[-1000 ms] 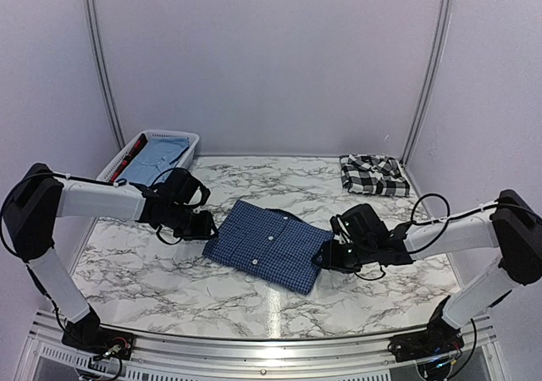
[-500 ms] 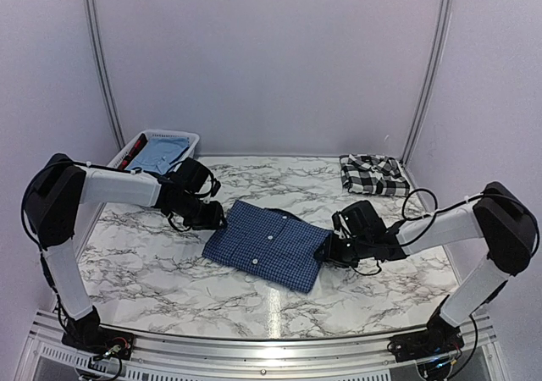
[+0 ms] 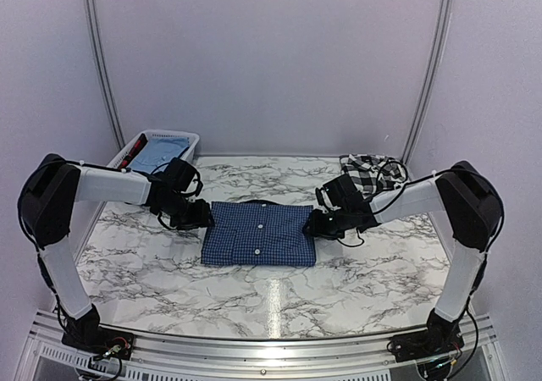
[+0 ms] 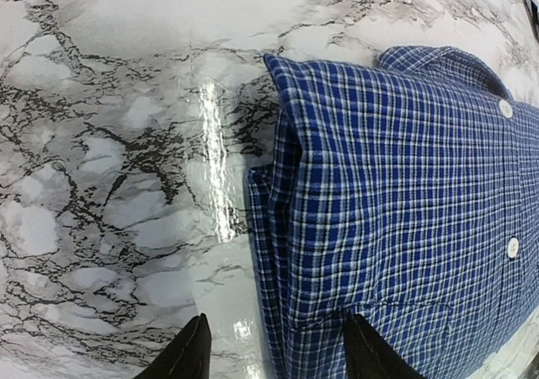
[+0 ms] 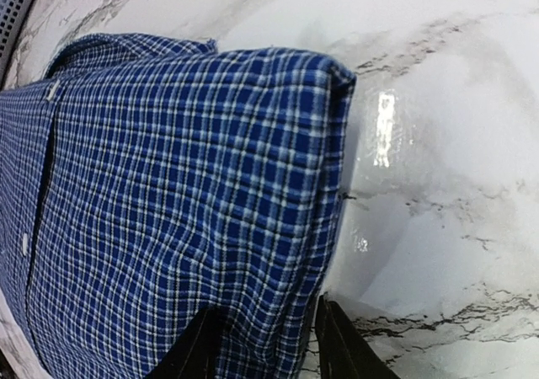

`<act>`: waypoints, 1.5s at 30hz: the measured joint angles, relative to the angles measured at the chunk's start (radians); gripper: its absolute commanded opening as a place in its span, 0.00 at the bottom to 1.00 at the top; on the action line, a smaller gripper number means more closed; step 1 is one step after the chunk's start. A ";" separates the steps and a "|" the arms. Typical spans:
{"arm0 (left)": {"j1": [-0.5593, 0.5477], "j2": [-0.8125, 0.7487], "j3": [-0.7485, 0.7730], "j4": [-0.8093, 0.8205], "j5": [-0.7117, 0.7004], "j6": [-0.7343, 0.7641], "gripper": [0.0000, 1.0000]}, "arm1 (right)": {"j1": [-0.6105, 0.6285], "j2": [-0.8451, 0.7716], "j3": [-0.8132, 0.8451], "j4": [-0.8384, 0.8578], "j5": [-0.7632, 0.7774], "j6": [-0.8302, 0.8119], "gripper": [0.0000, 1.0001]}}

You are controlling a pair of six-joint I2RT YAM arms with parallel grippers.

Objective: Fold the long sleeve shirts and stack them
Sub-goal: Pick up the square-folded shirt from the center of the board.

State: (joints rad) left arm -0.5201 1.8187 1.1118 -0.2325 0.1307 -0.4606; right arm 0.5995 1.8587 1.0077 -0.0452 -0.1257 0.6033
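The dark blue checked shirt (image 3: pixel 258 234) lies folded in a neat rectangle at mid-table, buttons up. My left gripper (image 3: pixel 206 218) is at its left edge. In the left wrist view the shirt (image 4: pixel 404 210) has its folded edge between the spread fingers of the left gripper (image 4: pixel 278 358); one fingertip rests on bare marble, so it stands open. My right gripper (image 3: pixel 312 226) is at the shirt's right edge. In the right wrist view its fingers (image 5: pixel 268 345) stand part open astride the folded edge of the shirt (image 5: pixel 168 194). The black-and-white plaid shirt (image 3: pixel 373 171) lies folded at the back right.
A white slatted basket (image 3: pixel 182 137) with light blue cloth inside stands at the back left, on the marble table (image 3: pixel 271 292). The right forearm reaches just in front of the plaid shirt. Curtain walls close in the back and sides.
Both arms have swung the blue shirt from a tilted lie to square with the table and slid it a little farther back. The left jaws have widened.
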 measured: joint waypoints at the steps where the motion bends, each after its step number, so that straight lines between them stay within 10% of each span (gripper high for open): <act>1: 0.005 0.000 0.000 -0.005 0.002 -0.003 0.55 | 0.000 -0.002 0.001 -0.008 0.000 -0.010 0.43; 17: -0.016 0.100 0.086 -0.093 0.050 -0.039 0.42 | 0.000 -0.089 -0.055 -0.090 -0.041 -0.036 0.44; 28: -0.056 0.162 0.150 -0.108 -0.038 -0.101 0.00 | -0.001 -0.093 -0.090 -0.045 -0.061 -0.037 0.43; 45: -0.035 0.111 0.159 -0.235 -0.118 -0.024 0.00 | 0.015 -0.093 -0.090 -0.045 -0.075 -0.036 0.43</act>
State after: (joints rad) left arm -0.5549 1.9293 1.2705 -0.4679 0.0124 -0.4850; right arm 0.6147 1.7660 0.9176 -0.0902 -0.2005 0.5671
